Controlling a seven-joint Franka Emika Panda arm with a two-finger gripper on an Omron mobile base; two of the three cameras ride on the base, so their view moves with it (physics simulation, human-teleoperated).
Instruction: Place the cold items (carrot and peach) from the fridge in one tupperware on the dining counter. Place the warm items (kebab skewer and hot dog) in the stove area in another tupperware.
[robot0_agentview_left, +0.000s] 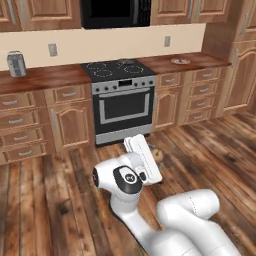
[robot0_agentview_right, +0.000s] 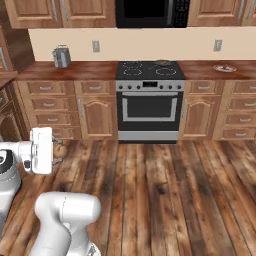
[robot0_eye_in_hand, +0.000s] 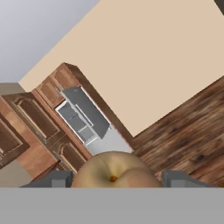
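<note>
Peach (robot0_eye_in_hand: 114, 173), a round tan-gold fruit with a crease and a small orange dimple, sat between the two dark grey fingertips (robot0_eye_in_hand: 56, 178) of the gripper (robot0_eye_in_hand: 114, 179), which was clamped on it with one tip pressed against each side. In the left base view the gripper (robot0_agentview_left: 156, 155) hung low over the brown plank floor (robot0_agentview_left: 200, 145), just in front of the stove, with a bit of the tan fruit (robot0_agentview_left: 157, 154) showing past the flat white hand. In the right base view the same white hand sat at the near left, and the peach (robot0_agentview_right: 59, 149) peeked out on its right side.

Farther back, a black and steel stove (robot0_agentview_left: 122, 95) with a glass oven door stood between wooden cabinets under dark reddish counters (robot0_agentview_left: 45, 77). A grey metal canister (robot0_agentview_left: 16, 63) stood on the left counter, and a small pale dish (robot0_agentview_left: 180, 61) lay on the right counter. A black microwave (robot0_agentview_left: 116, 12) hung above the stove.
</note>
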